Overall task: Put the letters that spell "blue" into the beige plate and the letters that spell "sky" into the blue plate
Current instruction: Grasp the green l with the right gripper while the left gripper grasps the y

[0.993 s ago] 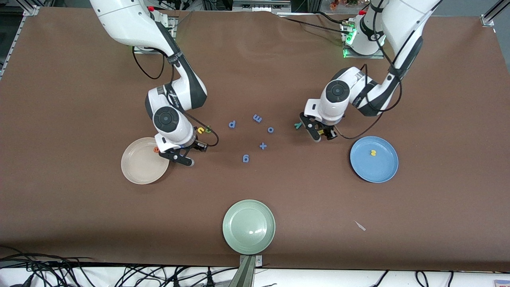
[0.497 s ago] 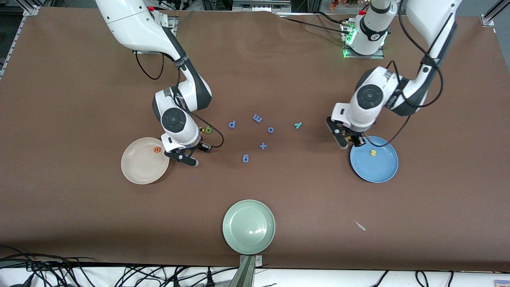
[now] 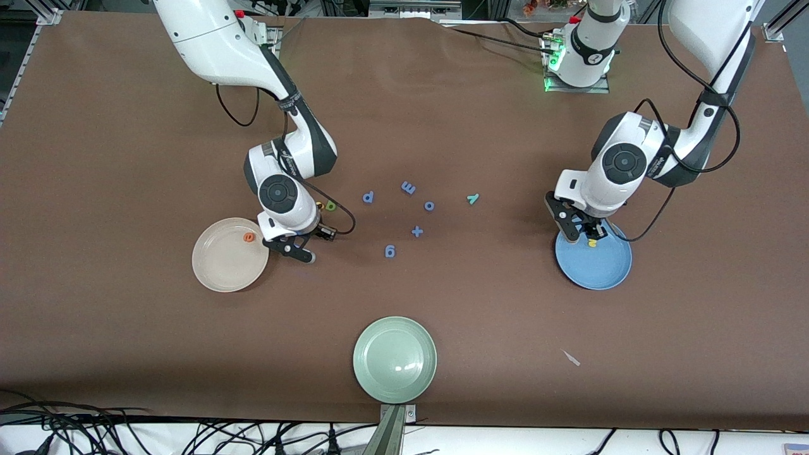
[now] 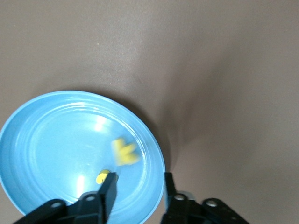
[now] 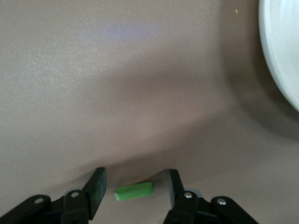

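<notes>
The left gripper [image 4: 138,189], spread, hangs over the blue plate [image 4: 42,140] above a loose yellow k [image 4: 124,151], which could bounce out. The right gripper [image 5: 135,186], spread, straddles a green bar [image 5: 134,191] beside the beige plate [image 3: 218,268]; closing off-centre could flick it away.

I see a brown cloth-covered tabletop [image 3: 126,126] filling nearly my whole front view, softly and evenly lit. Aluminium frame pieces [image 3: 777,25] stand at its corners along the top. Along the bottom edge, a tangle of black cables [image 3: 76,430] lies on a white strip [image 3: 505,442], beside a grey bracket [image 3: 392,430].
</notes>
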`<state>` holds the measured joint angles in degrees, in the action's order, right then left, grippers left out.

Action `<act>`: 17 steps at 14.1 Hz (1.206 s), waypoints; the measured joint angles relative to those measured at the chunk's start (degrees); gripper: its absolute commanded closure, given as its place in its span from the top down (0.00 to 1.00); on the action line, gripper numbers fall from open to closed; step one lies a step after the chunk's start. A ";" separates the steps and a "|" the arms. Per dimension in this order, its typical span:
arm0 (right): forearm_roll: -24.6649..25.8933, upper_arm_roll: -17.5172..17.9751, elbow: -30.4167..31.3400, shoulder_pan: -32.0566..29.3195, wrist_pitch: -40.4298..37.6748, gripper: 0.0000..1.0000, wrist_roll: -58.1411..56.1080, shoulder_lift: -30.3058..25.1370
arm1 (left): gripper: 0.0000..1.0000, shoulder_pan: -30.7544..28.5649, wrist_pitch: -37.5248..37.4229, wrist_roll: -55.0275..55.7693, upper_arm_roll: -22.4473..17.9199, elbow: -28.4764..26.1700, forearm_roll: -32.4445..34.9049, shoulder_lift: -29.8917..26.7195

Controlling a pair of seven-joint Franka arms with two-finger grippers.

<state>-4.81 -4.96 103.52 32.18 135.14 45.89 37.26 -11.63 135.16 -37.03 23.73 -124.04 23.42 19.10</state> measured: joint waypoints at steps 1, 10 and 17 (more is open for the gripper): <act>0.00 0.05 -0.01 0.06 -0.01 0.58 0.37 -0.02 | 1.00 0.00 0.00 0.09 0.14 0.11 -0.79 -0.17; -0.10 0.52 -0.12 0.29 -0.75 0.24 0.88 -0.29 | 1.00 0.90 -2.95 23.05 10.00 -0.15 -12.64 -0.85; -0.10 0.23 -0.20 0.12 -2.63 0.21 -0.03 -0.64 | 0.99 9.37 3.33 36.11 11.19 -0.16 -12.05 4.50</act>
<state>-4.91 -4.73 103.32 32.30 132.51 45.86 36.62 -2.26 138.49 -0.92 34.92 -124.20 11.37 23.59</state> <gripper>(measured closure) 0.643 0.000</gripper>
